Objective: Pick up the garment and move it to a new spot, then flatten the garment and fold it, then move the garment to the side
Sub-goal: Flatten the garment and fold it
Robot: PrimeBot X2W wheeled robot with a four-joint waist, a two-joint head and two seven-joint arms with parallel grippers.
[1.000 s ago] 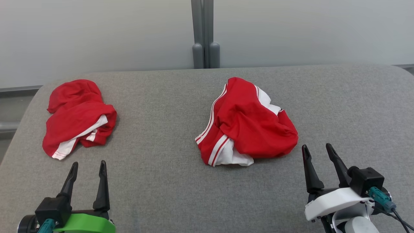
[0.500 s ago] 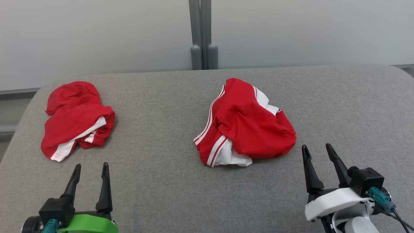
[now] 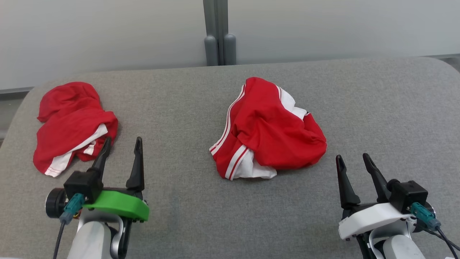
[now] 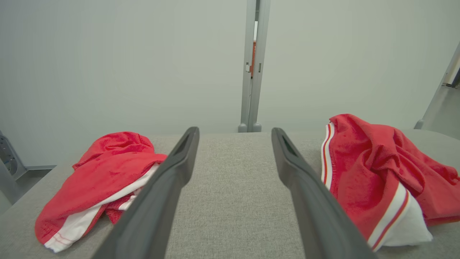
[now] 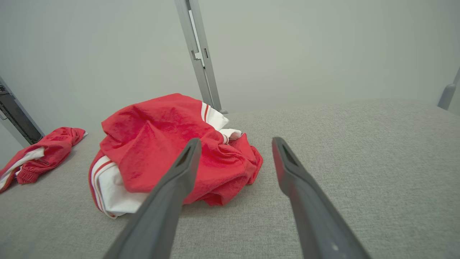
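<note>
Head view has two red-and-white garments on the grey pad (image 3: 179,108), both in crumpled heaps, so my read is the task has barely started. Nothing is lifted, flattened or folded, and the whole pick-up, move, flatten, fold and set-aside is left to do.

The left-hand garment (image 3: 72,122) sits out at about 9 o'clock on the pad. The middle garment (image 3: 269,133) is near the centre, a bit toward 1 o'clock. They're well apart.

The left gripper (image 3: 123,140) is at 7 o'clock with its jaws spread wide and nothing between them. One fingertip is right at the 4 o'clock edge of the left-hand garment, though I can't tell if it's touching. The right gripper (image 3: 352,157) is at 5 o'clock, also spread and empty, near the middle garment's 4 o'clock corner. I'd guess the middle one gets grabbed first, but that's a guess.

Orientation-wise, the left-hand heap runs roughly 1 to 7 o'clock with its white hem at the 7 end. The middle one is too bunched for a clean axis. Its striped band runs 12 down to 7 o'clock.
</note>
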